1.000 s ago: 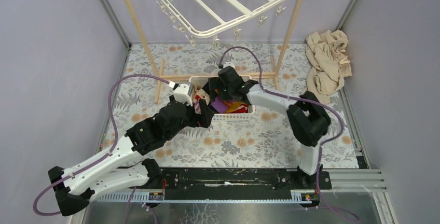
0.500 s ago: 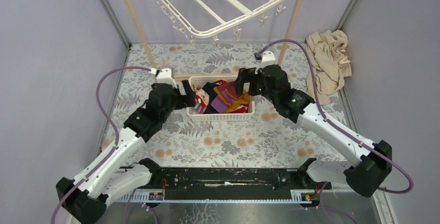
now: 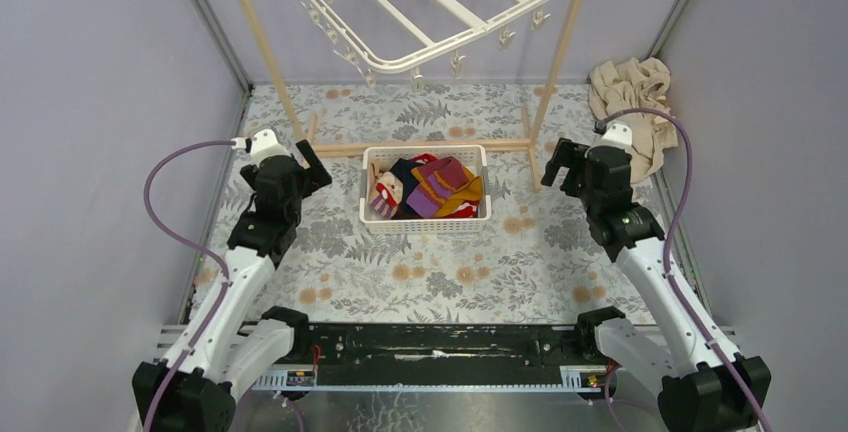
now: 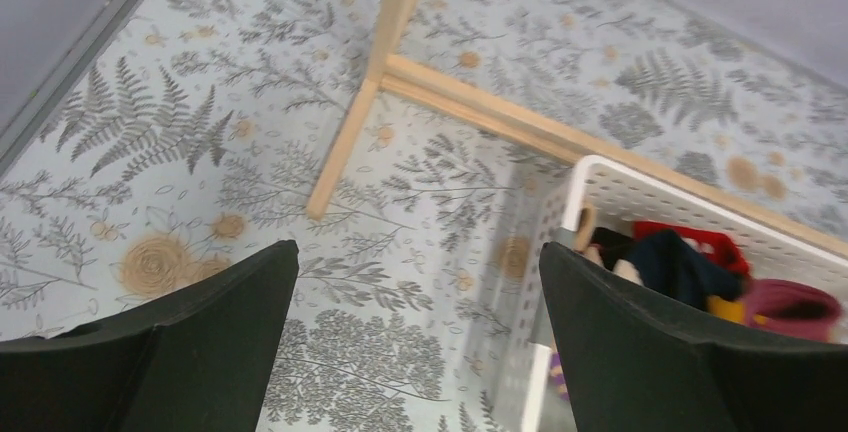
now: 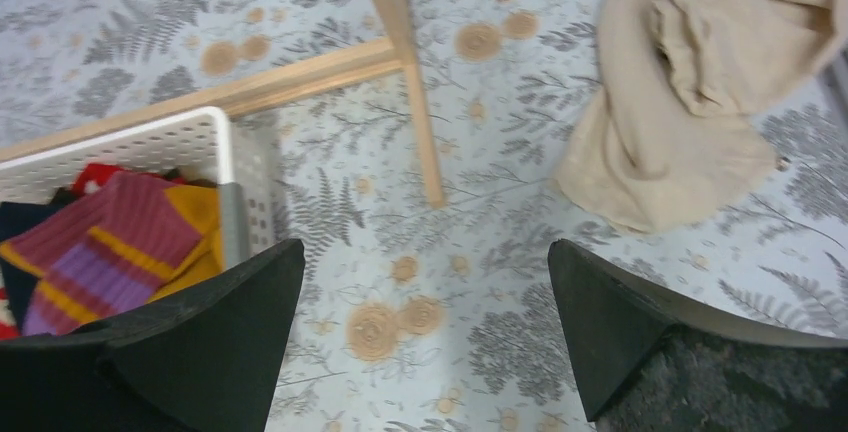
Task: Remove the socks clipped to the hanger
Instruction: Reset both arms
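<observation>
No text, label, brand, number or sign can be read in any of the three views. The hanger (image 3: 400,60), the socks (image 3: 440,187) and the white basket (image 3: 425,224) show no lettering that can be made out. The surface (image 3: 500,272) carries a fern-and-flower print only.
</observation>
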### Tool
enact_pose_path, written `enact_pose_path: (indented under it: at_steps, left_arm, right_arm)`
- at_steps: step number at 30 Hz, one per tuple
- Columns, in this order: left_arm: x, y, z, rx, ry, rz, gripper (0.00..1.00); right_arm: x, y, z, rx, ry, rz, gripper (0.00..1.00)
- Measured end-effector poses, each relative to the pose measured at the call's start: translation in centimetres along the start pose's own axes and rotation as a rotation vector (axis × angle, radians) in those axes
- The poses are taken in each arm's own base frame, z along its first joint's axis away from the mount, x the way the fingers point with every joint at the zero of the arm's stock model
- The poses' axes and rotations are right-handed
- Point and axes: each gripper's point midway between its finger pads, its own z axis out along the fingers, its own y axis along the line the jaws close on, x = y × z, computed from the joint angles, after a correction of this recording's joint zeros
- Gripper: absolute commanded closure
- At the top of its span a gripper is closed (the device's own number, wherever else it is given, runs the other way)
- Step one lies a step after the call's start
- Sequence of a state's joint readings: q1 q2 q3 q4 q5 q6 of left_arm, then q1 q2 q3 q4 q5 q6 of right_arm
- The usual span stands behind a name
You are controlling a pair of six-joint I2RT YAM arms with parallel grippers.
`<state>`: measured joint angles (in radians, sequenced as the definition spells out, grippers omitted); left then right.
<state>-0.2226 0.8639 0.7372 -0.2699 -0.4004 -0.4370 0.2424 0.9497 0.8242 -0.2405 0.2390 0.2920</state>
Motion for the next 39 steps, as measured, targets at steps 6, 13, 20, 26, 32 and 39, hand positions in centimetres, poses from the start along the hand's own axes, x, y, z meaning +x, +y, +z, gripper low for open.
enact_pose_path:
  at_steps: [6, 13, 20, 26, 32, 39]
  left_arm:
    - [3.0, 2.4, 2.6, -0.117, 0.046, 0.065, 0.02]
    - [4.9, 4.4, 3.1, -0.163, 0.024, 0.093, 0.02]
    - [6.2, 5.9, 3.4, -0.144, -0.068, 0.117, 0.02]
    - [8.7, 6.9, 5.6, -0.146, -0.059, 0.214, 0.02]
    - [10.0, 7.3, 7.5, -0.114, -0.042, 0.252, 0.02]
    - [8.8, 6.0, 8.8, -0.02, -0.113, 0.223, 0.02]
  right_arm:
    - [2.5, -3.8, 0.0, 0.129, -0.035, -0.011, 0.0]
    - [7.0, -8.0, 0.7, 0.248, -0.09, -0.039, 0.0]
    - [8.3, -9.3, 2.3, 0.258, -0.201, -0.06, 0.0]
    - [10.7, -10.4, 5.3, 0.295, -0.184, -0.085, 0.0]
    - [11.9, -11.1, 7.0, 0.305, -0.18, -0.09, 0.0]
    - [9.4, -10.9, 7.3, 0.292, -0.286, -0.064, 0.0]
